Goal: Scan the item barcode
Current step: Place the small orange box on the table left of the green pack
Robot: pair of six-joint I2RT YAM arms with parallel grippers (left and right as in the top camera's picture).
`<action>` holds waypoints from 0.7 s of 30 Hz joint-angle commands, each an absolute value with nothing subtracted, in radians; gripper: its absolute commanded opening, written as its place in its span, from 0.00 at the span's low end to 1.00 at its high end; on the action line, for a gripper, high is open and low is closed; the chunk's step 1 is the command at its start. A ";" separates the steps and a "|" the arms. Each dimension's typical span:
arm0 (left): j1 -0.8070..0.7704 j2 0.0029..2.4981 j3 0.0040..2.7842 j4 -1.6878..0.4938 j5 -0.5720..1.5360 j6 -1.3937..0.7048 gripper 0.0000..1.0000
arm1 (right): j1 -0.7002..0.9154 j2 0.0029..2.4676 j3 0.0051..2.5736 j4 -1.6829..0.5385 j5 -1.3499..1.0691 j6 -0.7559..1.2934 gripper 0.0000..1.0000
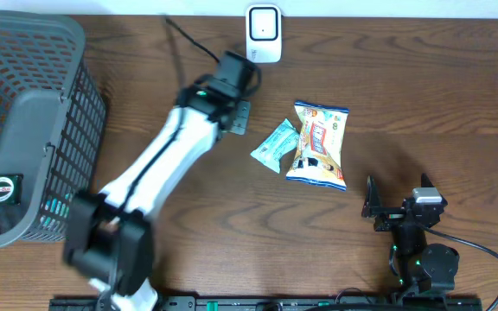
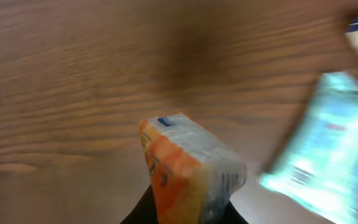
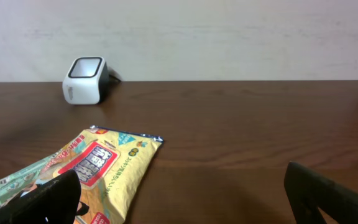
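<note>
The left arm (image 1: 158,160) reaches across the wooden table (image 1: 456,95) towards its far edge. There a white barcode scanner (image 1: 264,33) with a dark window stands upright. The left gripper (image 1: 237,115) is just short of the scanner, on the near side of it. It is pinched on a small orange packet (image 2: 188,168) with a clear wrapper. The wrist view shows the packet sticking out from between the dark fingers, above the wood. That view is smeared, and some dark lines on the clear side of the packet are too blurred to read. From overhead the packet is hidden under the gripper.

Just to the right of the gripper a teal packet (image 1: 275,145) lies flat on the table. Its edge tucks against a yellow snack bag (image 1: 318,145), which lies lengthwise beside it. Both are in front of the scanner and a little to its right.

The right gripper (image 1: 379,207) is held well above the front right of the table, well apart from the snack bag. Its fingers (image 3: 48,199) are spread wide with nothing between them.

A grey mesh basket (image 1: 89,121) stands at the left end of the table. It holds a few items, including a dark one with a round label (image 1: 3,188).
</note>
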State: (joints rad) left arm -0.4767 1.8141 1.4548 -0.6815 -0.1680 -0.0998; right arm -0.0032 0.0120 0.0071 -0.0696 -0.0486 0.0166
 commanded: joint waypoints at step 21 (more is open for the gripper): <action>-0.510 2.022 1.459 -0.610 -0.170 -0.316 0.28 | 0.008 0.007 0.006 -0.073 -0.044 0.014 0.99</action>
